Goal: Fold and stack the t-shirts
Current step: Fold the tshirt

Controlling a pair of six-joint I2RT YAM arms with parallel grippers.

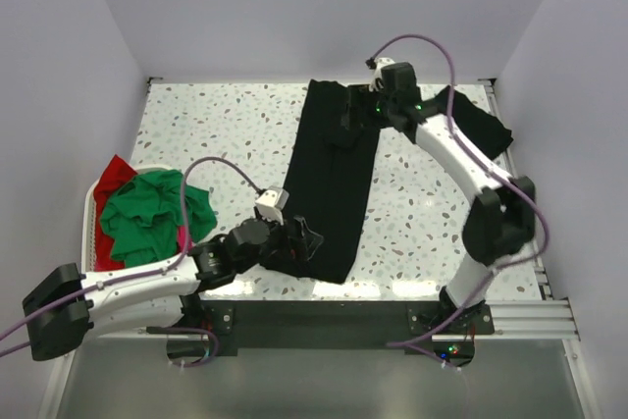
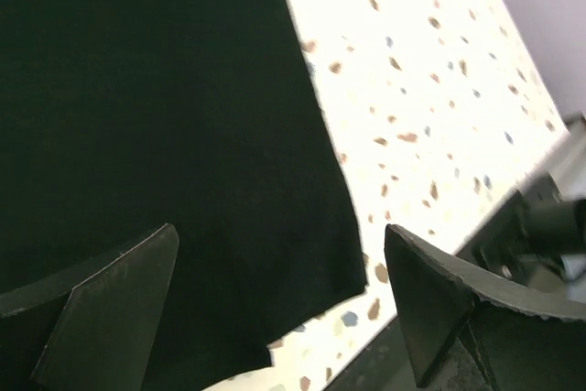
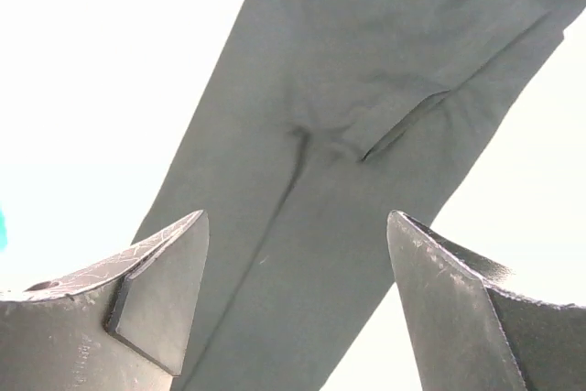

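Top view: the left hand (image 1: 297,242) sits at the lower centre, at the near end of a black shirt (image 1: 334,179), and the right hand (image 1: 359,111) at the shirt's far end, upper centre. The shirt lies on the speckled table (image 1: 216,125) as a long narrow strip running from upper centre to lower centre. A second black shirt (image 1: 479,120) lies at the upper right. At the left, a white basket (image 1: 93,205) holds a green shirt (image 1: 152,208), a red shirt (image 1: 116,172) and a bit of magenta shirt (image 1: 183,235).

Left wrist view: the left hand (image 2: 279,304) is spread, nothing between its fingers (image 2: 110,309). The black shirt (image 2: 156,116) fills the left of the frame and the table (image 2: 430,89) the right.

Right wrist view: the right hand (image 3: 295,304) is spread too, above the black shirt (image 3: 366,89), which shows a folded sleeve near the centre.
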